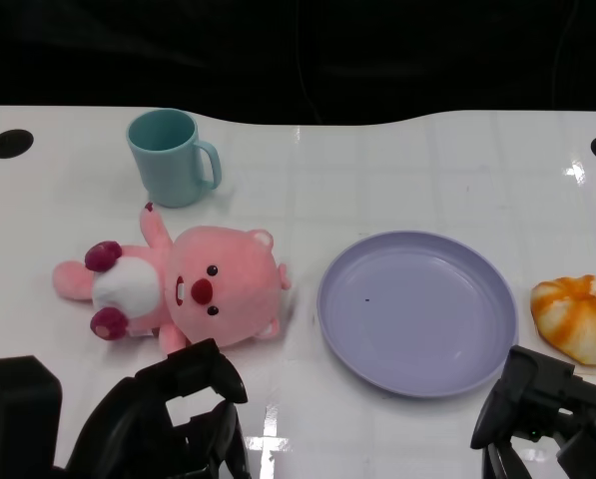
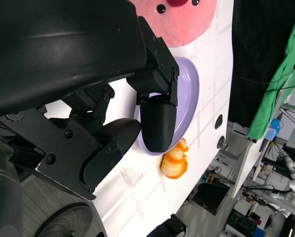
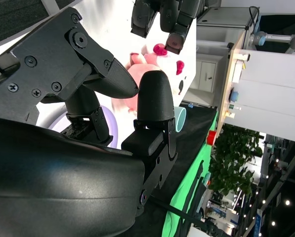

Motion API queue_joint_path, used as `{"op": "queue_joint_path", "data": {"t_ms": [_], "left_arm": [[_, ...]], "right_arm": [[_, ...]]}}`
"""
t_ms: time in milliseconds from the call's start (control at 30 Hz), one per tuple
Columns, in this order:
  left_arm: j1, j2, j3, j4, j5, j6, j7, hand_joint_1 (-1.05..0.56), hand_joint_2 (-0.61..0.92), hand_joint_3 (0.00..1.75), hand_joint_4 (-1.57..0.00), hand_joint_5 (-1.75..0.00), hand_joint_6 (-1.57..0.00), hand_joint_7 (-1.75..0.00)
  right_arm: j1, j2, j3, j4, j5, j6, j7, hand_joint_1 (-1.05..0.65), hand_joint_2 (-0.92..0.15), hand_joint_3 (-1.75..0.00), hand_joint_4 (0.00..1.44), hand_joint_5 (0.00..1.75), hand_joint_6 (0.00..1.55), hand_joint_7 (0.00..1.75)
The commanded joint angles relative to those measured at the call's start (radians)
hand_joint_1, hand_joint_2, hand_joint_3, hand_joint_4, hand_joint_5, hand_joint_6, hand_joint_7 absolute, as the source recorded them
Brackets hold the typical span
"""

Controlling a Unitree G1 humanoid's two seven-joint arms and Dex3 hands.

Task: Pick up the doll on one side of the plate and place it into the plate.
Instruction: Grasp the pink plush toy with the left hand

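While the pink doll (image 1: 183, 290) lies on its back on the white table (image 1: 427, 170) just left of the lavender plate (image 1: 417, 311), apart from it, I see my left hand (image 1: 168, 414) near the doll's lower edge, fingers nearly closed and grasping nothing. My right hand (image 1: 542, 409) sits by the plate's near right rim, likewise nearly closed and empty, with a teal mug (image 1: 170, 157) behind the doll and an orange bun (image 1: 580, 315) right of the plate.
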Motion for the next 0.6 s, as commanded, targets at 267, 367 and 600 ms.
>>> {"op": "queue_joint_path", "data": {"t_ms": [267,367,600], "left_arm": [[0.001,-0.004,0.037,-0.012,-0.003,-0.02,0.006,-0.18,0.43,1.33,-0.8,-1.52,-0.78,-1.21],[0.004,0.0,0.046,-0.028,-0.007,-0.022,0.0,-0.22,0.37,1.36,-0.75,-1.49,-0.74,-1.13],[-0.003,0.015,0.069,-0.04,-0.033,-0.043,-0.048,-0.26,0.38,1.22,-0.6,-1.46,-0.61,-0.98]], "right_arm": [[0.003,-0.006,0.006,-0.015,-0.01,-0.004,-0.013,-0.17,-0.38,-1.47,0.72,1.75,0.62,1.55],[0.005,-0.006,0.01,-0.023,-0.009,0.005,-0.016,-0.15,-0.39,-1.48,0.72,1.75,0.62,1.55],[0.007,-0.008,0.012,-0.025,-0.012,0.003,-0.021,-0.17,-0.39,-1.47,0.72,1.75,0.62,1.56]]}}
